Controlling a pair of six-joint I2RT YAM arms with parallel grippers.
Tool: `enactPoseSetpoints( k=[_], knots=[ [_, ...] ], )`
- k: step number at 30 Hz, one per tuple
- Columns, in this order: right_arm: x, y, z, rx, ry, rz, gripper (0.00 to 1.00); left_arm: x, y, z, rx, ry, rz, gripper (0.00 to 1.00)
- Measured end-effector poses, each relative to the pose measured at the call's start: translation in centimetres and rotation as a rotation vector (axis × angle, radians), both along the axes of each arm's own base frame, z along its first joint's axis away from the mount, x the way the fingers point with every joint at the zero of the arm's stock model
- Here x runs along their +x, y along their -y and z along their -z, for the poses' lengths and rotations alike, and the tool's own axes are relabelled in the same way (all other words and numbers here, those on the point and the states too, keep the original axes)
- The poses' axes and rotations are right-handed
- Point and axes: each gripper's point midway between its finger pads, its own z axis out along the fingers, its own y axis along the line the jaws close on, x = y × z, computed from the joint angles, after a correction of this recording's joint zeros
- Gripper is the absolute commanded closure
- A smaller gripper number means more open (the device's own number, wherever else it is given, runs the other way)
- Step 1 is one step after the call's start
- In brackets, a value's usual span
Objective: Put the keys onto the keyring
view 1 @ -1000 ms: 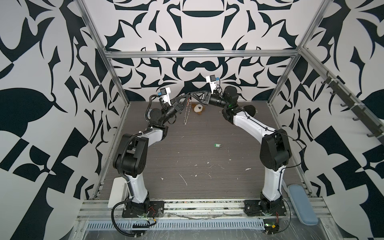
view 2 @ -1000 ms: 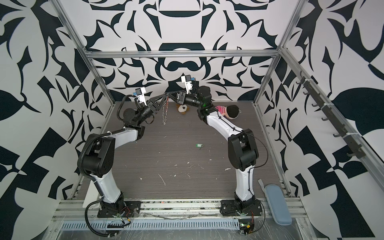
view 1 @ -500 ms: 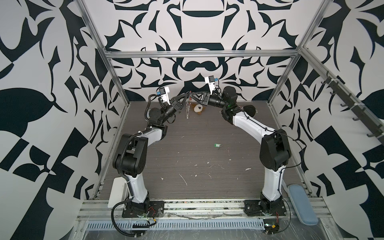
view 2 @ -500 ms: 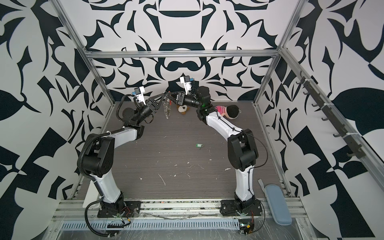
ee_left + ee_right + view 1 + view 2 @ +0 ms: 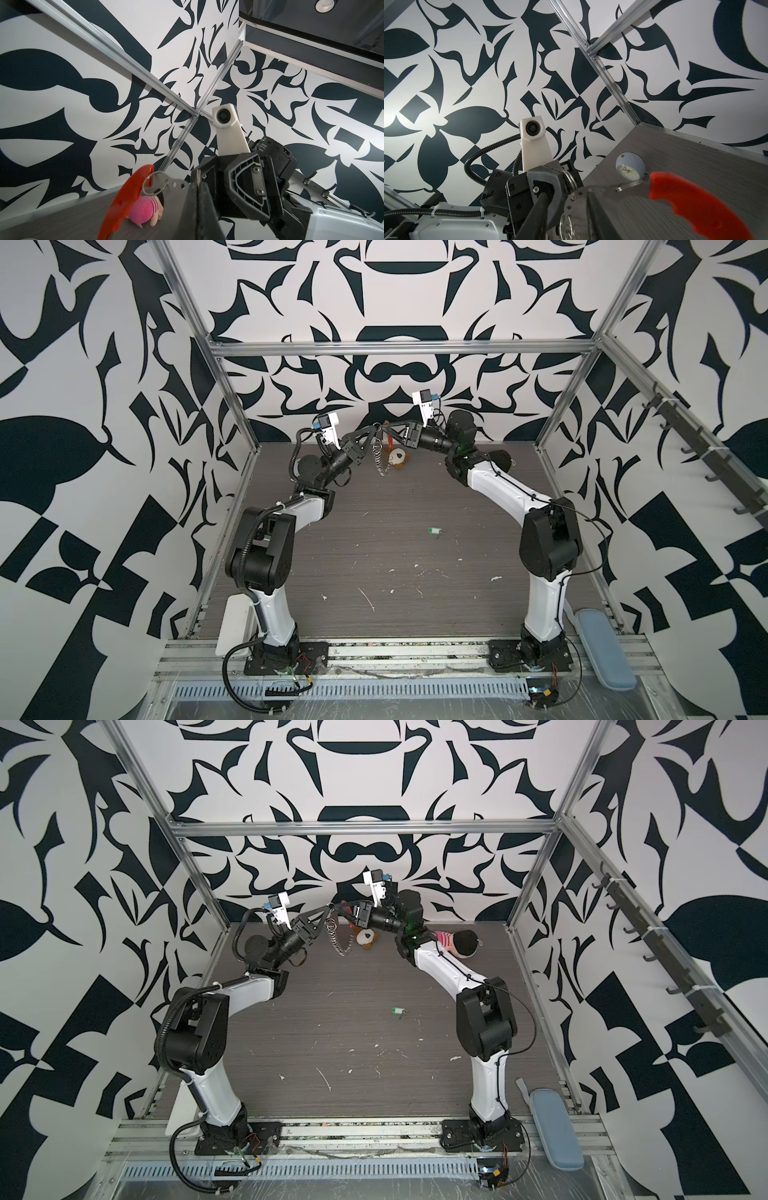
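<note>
Nearest, right of centre in both top views, the small bright green oblong plastic key tag (image 5: 434, 531) (image 5: 398, 1011) lies flat on the grey wood-grain table (image 5: 374, 564). It is alone and well apart from both arms, with its tiny dark metal piece at the right end. It looks light, hard and slick, likely to skate if nudged. I would pinch the green body across its narrow width, leaving the metal end free for threading.

Farther back, at upper centre, the two arms meet above the table at the keyring (image 5: 377, 456), a long silver chain of small metal rings joined to a curved orange-red plastic strip (image 5: 124, 199). The left fingers (image 5: 360, 438) are closed on the keyring's top end, and the chain dangles limp below them. The right fingers (image 5: 400, 431) stand narrow against the keyring (image 5: 629, 187) just beside the strip; whether they truly clamp it I cannot tell. I expect the chain to swing and give no resistance, while each ring is probably stiff and springy. The strip looks like the rigid, broad handle, so steadying there should suit best.

Beyond, a small brown-and-white plush toy (image 5: 397, 457) lies near the back wall.
</note>
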Motion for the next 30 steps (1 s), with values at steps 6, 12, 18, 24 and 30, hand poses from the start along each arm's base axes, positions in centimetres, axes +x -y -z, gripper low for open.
enactPoseSetpoints(
  k=[6,12,18,24,30],
  knots=[
    [0.2,-0.7,0.2,-0.001,0.001,-0.012,0.70,0.0,0.0,0.0,-0.002,-0.002,0.002,1.00],
    [0.1,-1.0,0.2,0.000,-0.001,-0.020,0.73,0.0,0.0,0.0,-0.002,-0.002,0.003,1.00],
    [0.2,-1.2,0.2,0.002,-0.002,-0.026,0.73,-0.1,0.1,0.0,-0.004,-0.008,0.010,1.00],
    [0.4,-1.7,0.4,0.004,-0.003,-0.035,0.78,-0.1,0.1,0.0,-0.006,-0.012,0.015,1.00],
    [0.5,-1.9,0.6,0.006,-0.009,-0.041,0.91,0.0,0.0,0.1,-0.004,-0.017,0.017,1.00]
  ],
)
